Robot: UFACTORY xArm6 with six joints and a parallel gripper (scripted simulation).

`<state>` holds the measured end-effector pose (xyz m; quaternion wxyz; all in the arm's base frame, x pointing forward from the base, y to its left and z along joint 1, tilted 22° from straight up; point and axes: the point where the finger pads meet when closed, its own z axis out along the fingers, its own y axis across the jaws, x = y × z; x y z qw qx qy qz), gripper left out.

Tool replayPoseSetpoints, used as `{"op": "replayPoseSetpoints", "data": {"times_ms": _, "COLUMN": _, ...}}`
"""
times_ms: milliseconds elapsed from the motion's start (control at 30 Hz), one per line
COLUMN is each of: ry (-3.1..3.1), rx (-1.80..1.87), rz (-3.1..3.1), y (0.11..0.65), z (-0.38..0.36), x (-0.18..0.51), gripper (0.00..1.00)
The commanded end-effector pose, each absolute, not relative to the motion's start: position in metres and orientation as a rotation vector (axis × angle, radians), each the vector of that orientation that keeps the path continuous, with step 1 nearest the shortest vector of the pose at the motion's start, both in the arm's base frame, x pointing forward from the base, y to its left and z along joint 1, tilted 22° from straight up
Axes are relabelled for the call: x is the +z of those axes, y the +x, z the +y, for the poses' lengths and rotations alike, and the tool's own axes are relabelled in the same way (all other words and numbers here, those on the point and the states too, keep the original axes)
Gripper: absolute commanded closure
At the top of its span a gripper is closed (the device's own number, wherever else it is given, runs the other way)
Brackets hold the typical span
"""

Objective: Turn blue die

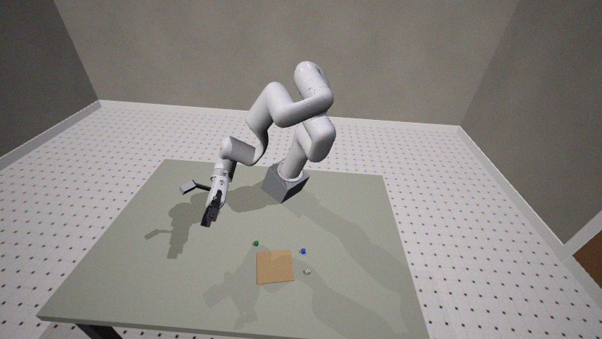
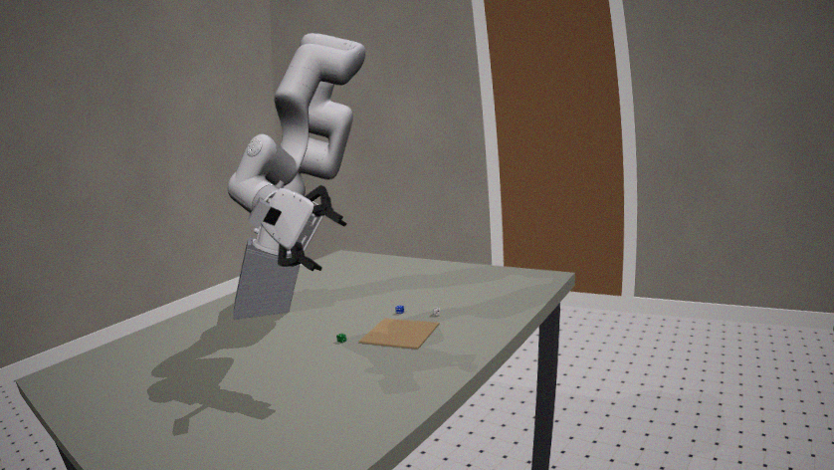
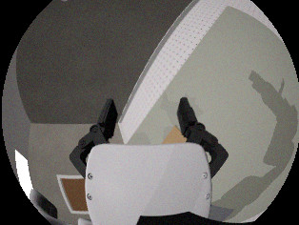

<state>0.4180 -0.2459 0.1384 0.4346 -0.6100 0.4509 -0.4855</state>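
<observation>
The blue die [image 1: 302,251] [image 2: 399,309] lies on the table [image 1: 126,252] [image 2: 280,402], just off the far right corner of the tan square mat [image 1: 274,266] [image 2: 399,333]. It is too small to read its top face. My gripper [image 1: 207,222] [image 2: 331,245] [image 3: 147,105] is open and empty. It hangs tilted in the air near the arm's base, well back and to the left of the mat and the dice. In the wrist view a bit of the mat [image 3: 169,136] shows between the fingers, and the dice are not visible.
A green die [image 1: 255,243] [image 2: 341,337] lies on the table by the mat's far left corner. A white die [image 1: 307,271] [image 2: 435,312] lies on the table beside the mat's right edge. The arm's grey base block [image 1: 279,187] [image 2: 262,286] stands at the back.
</observation>
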Motion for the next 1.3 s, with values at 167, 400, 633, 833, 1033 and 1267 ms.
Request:
{"op": "replayPoseSetpoints", "data": {"times_ms": 167, "ry": -1.519, "rx": -1.212, "rz": 1.121, "y": 0.418, "z": -0.247, "x": 0.140, "gripper": 0.00}}
{"op": "replayPoseSetpoints", "data": {"times_ms": 400, "ry": -1.519, "rx": -1.212, "rz": 1.121, "y": 0.418, "z": -0.247, "x": 0.140, "gripper": 0.00}}
{"op": "replayPoseSetpoints", "data": {"times_ms": 633, "ry": -1.539, "rx": -1.202, "rz": 1.108, "y": 0.419, "z": -0.242, "x": 0.138, "gripper": 0.00}}
{"op": "replayPoseSetpoints", "data": {"times_ms": 833, "ry": -1.752, "rx": -1.097, "rz": 0.954, "y": 0.417, "z": -0.195, "x": 0.121, "gripper": 0.00}}
{"op": "replayPoseSetpoints", "data": {"times_ms": 1033, "ry": -1.918, "rx": -1.015, "rz": 0.805, "y": 0.409, "z": -0.162, "x": 0.108, "gripper": 0.00}}
{"op": "replayPoseSetpoints", "data": {"times_ms": 1267, "ry": -2.078, "rx": -0.934, "rz": 0.631, "y": 0.398, "z": -0.133, "x": 0.095, "gripper": 0.00}}
